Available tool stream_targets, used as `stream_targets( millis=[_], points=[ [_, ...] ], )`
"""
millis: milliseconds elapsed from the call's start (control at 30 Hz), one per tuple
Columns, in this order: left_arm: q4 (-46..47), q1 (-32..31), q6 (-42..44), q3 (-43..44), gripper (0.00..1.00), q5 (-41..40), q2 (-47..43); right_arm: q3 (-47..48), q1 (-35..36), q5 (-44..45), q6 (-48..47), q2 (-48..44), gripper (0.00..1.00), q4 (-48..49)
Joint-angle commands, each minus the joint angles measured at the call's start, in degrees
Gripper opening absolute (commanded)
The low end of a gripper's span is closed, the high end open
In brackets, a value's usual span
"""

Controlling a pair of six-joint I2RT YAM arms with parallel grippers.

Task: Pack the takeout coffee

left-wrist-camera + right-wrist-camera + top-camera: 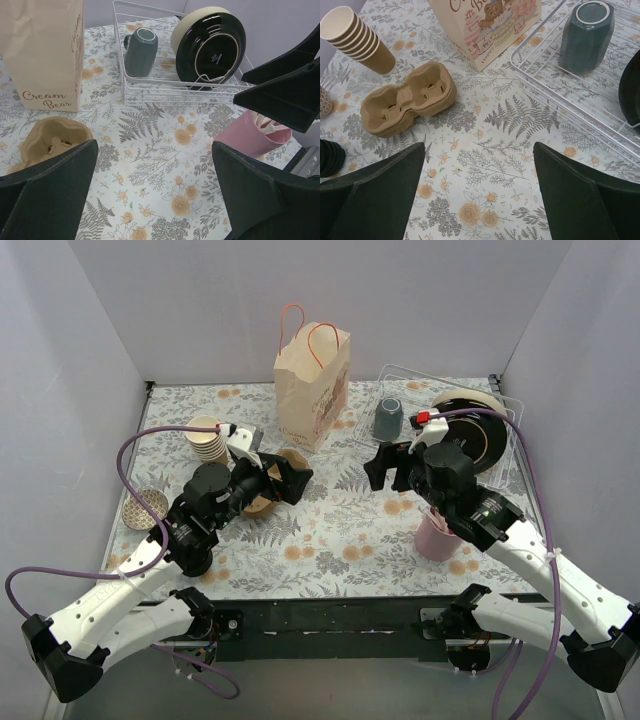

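Observation:
No kraft cup with a black lid shows in any view; the takeout coffee is hidden or out of view. The tan paper bag (pixel 312 385) with orange handles stands upright at the back centre; it also shows in the left wrist view (pixel 42 50) and the right wrist view (pixel 485 27). My left gripper (pixel 286 480) (pixel 155 200) is open and empty, hovering over a brown pulp cup carrier (pixel 262 504) (pixel 50 140) (pixel 407 102). My right gripper (pixel 386 470) (pixel 480 200) is open and empty above bare tablecloth.
A stack of lidless paper cups (pixel 207 438) (pixel 357 40) stands at the left. A wire rack (pixel 400 375) holds a grey mug (pixel 387 420) (pixel 140 50) and a black plate (pixel 470 430). A pink cup (pixel 437 538) sits under the right arm. A small patterned dish (pixel 145 508) lies far left.

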Motion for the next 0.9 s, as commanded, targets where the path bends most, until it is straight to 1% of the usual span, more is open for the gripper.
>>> stream_targets(
  millis=[0, 233, 333, 367, 433, 467, 533, 567, 600, 733, 767, 833, 867],
  points=[
    [1.0, -0.1, 0.9, -0.5, 0.98, -0.6, -0.3, -0.3, -0.1, -0.2, 0.5, -1.7, 0.98, 3.6],
    [1.3, -0.1, 1.3, -1.3, 0.98, -3.8, -0.4, -2.2, -0.1, -1.9, 0.2, -2.6, 0.98, 5.0],
    [0.2, -0.1, 0.5, -0.5, 0.98, -9.8, 1.4, -3.4, -0.1, -2.4, 0.2, -3.1, 0.98, 5.0],
    [-0.5, -0.1, 0.5, 0.7, 0.98, -12.6, 2.0, -4.3, -0.1, -3.1, 0.2, -3.3, 0.98, 5.0],
    [-3.1, -0.1, 0.5, 2.5, 0.98, -15.6, 4.5, -5.2, -0.1, -3.8, 0.2, -4.1, 0.98, 5.0],
    [-4.0, -0.1, 0.8, 4.8, 0.98, -17.7, 5.5, -5.6, -0.1, -4.7, -0.1, -4.5, 0.98, 4.8],
    [-7.0, 0.0, 1.6, 7.3, 0.96, -25.2, 8.8, -6.2, -0.1, -5.6, -1.2, -5.7, 0.97, 4.1],
    [-8.3, 0.5, 1.6, 10.4, 0.95, -27.5, 10.0, -6.4, -0.1, -6.3, -2.7, -6.2, 0.96, 3.1],
    [-10.8, 1.2, 1.2, 11.7, 0.94, -30.3, 11.0, -6.9, -0.1, -6.5, -3.6, -7.3, 0.96, 2.6],
    [-13.9, 5.9, -0.9, 16.6, 0.92, -29.9, 14.9, -10.2, -0.1, -8.5, -6.8, -11.3, 0.94, 3.2],
    [-14.5, 8.9, -1.5, 17.1, 0.92, -29.1, 15.3, -10.6, -0.1, -9.2, -7.4, -12.0, 0.94, 3.6],
    [-15.1, 12.9, -3.0, 18.3, 0.88, -24.8, 15.9, -11.2, -0.1, -11.0, -8.8, -13.4, 0.93, 3.7],
    [-15.6, 16.9, -3.2, 18.5, 0.87, -23.5, 16.5, -11.2, -0.1, -11.2, -8.9, -14.0, 0.93, 3.8]
  ],
)
